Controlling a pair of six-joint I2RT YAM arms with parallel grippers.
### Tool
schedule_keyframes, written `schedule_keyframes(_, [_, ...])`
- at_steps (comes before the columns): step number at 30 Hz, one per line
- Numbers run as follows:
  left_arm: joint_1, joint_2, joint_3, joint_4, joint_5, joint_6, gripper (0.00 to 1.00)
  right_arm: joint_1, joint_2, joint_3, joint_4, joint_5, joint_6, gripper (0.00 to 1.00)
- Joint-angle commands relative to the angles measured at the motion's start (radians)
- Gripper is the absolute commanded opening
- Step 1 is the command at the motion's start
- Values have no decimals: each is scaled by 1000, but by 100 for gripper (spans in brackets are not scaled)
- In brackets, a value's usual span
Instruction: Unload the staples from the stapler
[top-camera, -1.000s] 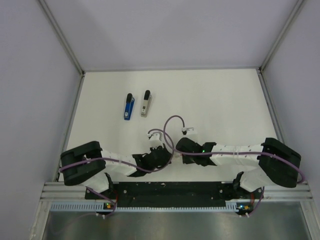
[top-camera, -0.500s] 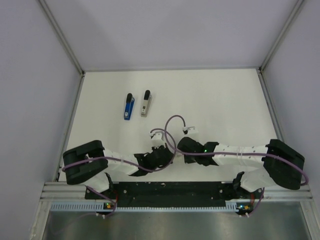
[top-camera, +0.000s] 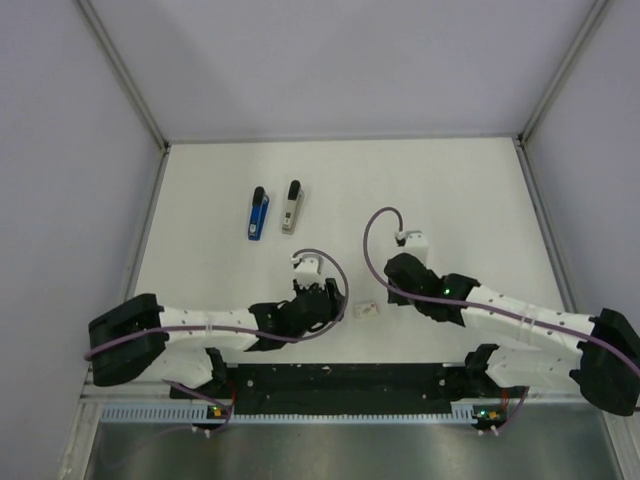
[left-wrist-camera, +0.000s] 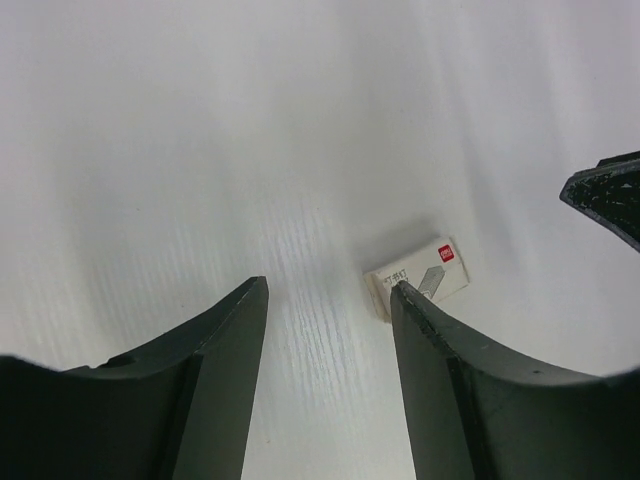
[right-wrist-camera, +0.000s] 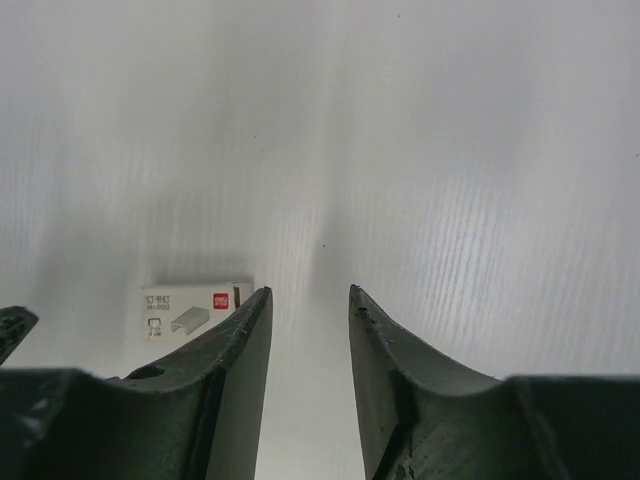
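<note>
Two staplers lie at the far left of the white table: a blue one (top-camera: 258, 213) and a grey-white one (top-camera: 292, 207), side by side. Staples themselves do not show. A small white staple box (top-camera: 366, 310) lies flat near the front between my grippers. My left gripper (top-camera: 332, 303) stands open just left of the box, nothing between its fingers; in the left wrist view the box (left-wrist-camera: 418, 278) sits beyond the right fingertip of the left gripper (left-wrist-camera: 330, 290). My right gripper (top-camera: 395, 280) is open and empty; the box (right-wrist-camera: 195, 308) lies left of this gripper (right-wrist-camera: 310, 292).
Grey walls close the table (top-camera: 450, 190) in at the back and both sides. A black rail (top-camera: 340, 380) runs along the near edge by the arm bases. Purple cables loop over both wrists. The right arm's tip (left-wrist-camera: 605, 195) shows in the left wrist view.
Both grippers went from shut to open and drew apart. The right one moved right and back, the left arm stretched out. The staple box now lies uncovered on the table between them.
</note>
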Motion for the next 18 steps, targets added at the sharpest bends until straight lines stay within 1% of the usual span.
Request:
schedule_keyframes(1, [2,-111,58,-127,-114,83,59,-45,-51,33,-14,29,-98,39])
schedule_keyframes(3, [8,-165,72,-164,-133,128,62,-55,-61,56,-12,26,-122,43])
schedule_keyframes(6, [21,-234,124,-191,-101,273,70,-59,-66,95,-3,11,-180,48])
schedule_keyframes(7, [22,-250,150,-240,-90,318,73,-59,-61,114,-1,3,-200,50])
schedule_keyframes(9, [21,-277,199,-297,-90,369,78,-59,-51,148,-6,-2,-231,60])
schedule_keyframes(11, [22,-305,236,-315,-70,427,80,-59,-54,172,-8,-5,-257,68])
schedule_keyframes(12, [22,-316,250,-322,-56,455,86,-59,-60,180,-6,1,-263,71])
schedule_keyframes(13, [21,-325,268,-340,-47,467,98,-59,-72,185,-8,24,-265,73])
schedule_keyframes(15, [22,-343,299,-372,-42,484,99,-61,-98,198,-12,81,-266,78])
schedule_keyframes(17, [22,-356,320,-394,-53,498,99,-59,-118,214,-33,162,-225,83])
schedule_keyframes(18, [22,-363,326,-401,-56,502,98,-61,-129,223,-44,184,-205,89])
